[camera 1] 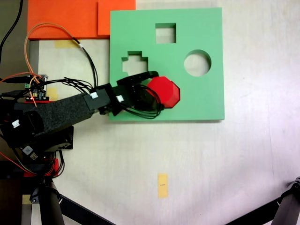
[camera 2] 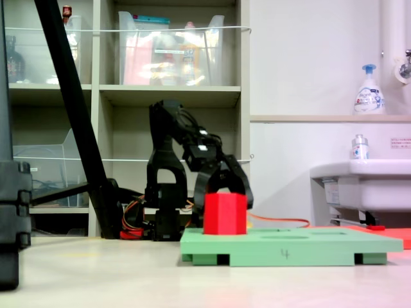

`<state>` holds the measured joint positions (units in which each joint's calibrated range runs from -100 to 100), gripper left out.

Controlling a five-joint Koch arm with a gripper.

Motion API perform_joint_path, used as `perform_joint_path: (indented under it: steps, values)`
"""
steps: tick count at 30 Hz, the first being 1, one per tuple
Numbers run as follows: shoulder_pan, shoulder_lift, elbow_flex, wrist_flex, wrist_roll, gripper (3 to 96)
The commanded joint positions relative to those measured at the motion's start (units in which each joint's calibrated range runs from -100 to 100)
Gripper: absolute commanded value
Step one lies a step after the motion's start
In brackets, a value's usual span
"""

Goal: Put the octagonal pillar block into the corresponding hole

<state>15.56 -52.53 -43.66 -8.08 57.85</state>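
In the second exterior view, the octagonal pillar block (camera 2: 225, 213) stands upright in the green foam board (camera 2: 292, 246), its lower part sunk below the board's top. The black claw (camera 2: 221, 184) sits over the block's top, jaws spread to either side of it. The board lies on the pale surface (camera 2: 128, 269). A soap bottle (camera 2: 368, 90) stands on a ledge at the second exterior view's right.
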Motion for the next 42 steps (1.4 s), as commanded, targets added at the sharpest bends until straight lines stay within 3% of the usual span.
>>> perform_joint_path:
  steps: [1, 34, 35, 38, 42]
  values:
    - [-0.3, 0.4, 2.9, 1.4, 2.0, 34.0]
    - [-0.3, 21.2, 10.6, 2.7, 3.2, 34.2]
    - [-0.2, 21.5, 10.6, 2.7, 3.2, 37.0]
    - [0.0, 21.9, 10.5, 3.0, 3.2, 57.9]
    - [0.0, 21.8, 10.4, 2.9, 3.2, 63.2]
